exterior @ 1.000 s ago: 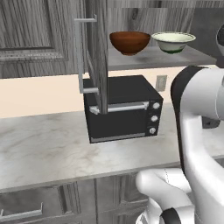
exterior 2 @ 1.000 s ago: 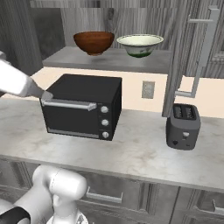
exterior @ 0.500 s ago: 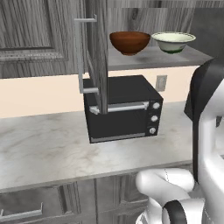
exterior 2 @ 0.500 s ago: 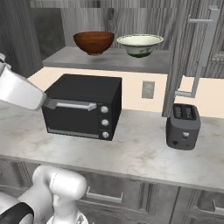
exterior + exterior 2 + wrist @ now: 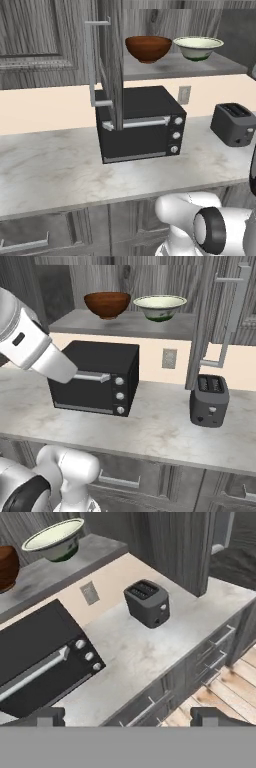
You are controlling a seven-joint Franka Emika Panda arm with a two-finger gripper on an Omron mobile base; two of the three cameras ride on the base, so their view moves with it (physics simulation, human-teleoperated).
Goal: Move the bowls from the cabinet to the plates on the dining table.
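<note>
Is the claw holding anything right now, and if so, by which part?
Nothing. The claw is open and empty; both bowls sit on the cabinet shelf.

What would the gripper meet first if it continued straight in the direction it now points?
Probably the marble counter: the open gripper looks down at the bare stretch between the black toaster oven and the toaster. Depth is unclear.

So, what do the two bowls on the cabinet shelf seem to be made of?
The brown bowl looks like polished wood: reddish-brown, with a soft gloss. The pale bowl looks like glazed ceramic: cream with a lighter rim, greenish low on its side. Since the scene is rendered, both are only likely.
</note>
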